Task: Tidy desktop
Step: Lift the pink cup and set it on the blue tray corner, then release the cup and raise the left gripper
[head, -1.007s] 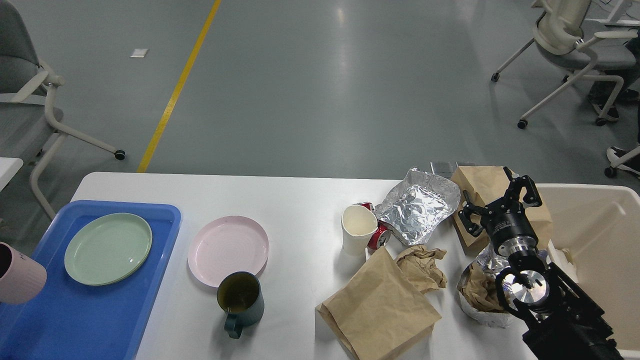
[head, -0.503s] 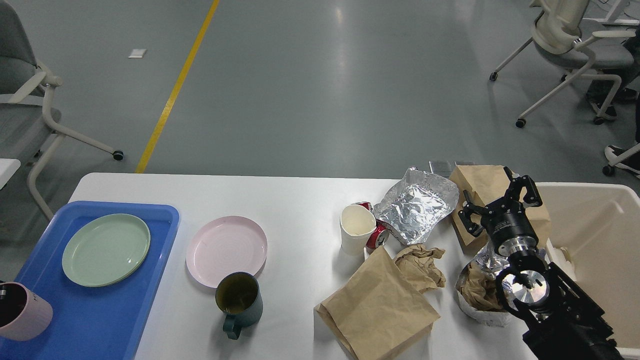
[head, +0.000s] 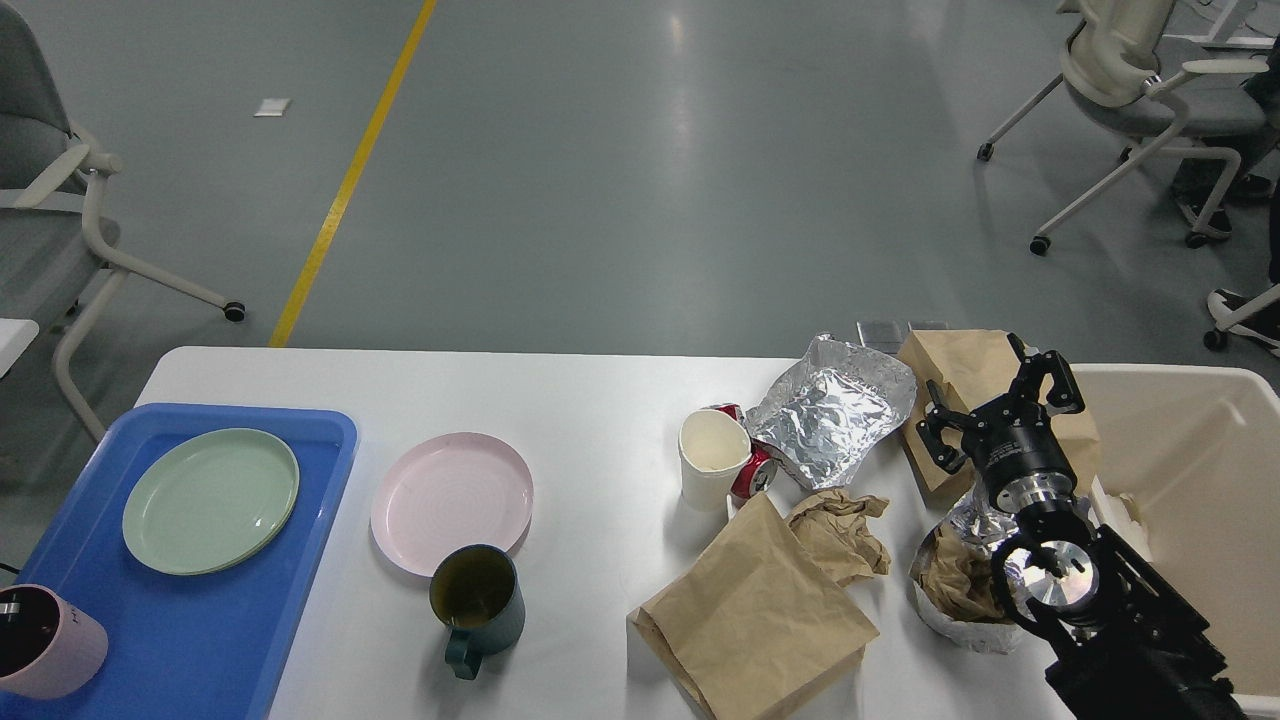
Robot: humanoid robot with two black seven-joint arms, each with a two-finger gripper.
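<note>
The white desktop [head: 600, 400] carries dishes on the left and litter on the right. A pink cup [head: 45, 640] stands at the near left corner of the blue tray [head: 200, 620], cut by the frame's edge. Of my left gripper only a grey sliver shows at the cup's rim, so its state is unclear. My right gripper [head: 1000, 412] hangs open, fingers spread, over a brown paper bag [head: 960, 365] at the back right. A pink plate [head: 452, 503] and a dark green mug [head: 478, 600] sit right of the tray.
A green plate [head: 210, 500] lies in the tray. A white paper cup [head: 710, 465], red can [head: 757, 472], foil sheet [head: 835, 410], a second large brown bag [head: 760, 610], crumpled paper [head: 840, 530] and a paper-filled foil bowl [head: 950, 590] crowd the right. A cream bin [head: 1200, 480] stands at the far right.
The pink cup has come down from a tilted hold at the left edge to stand upright on the tray's near left corner. The right arm has not moved.
</note>
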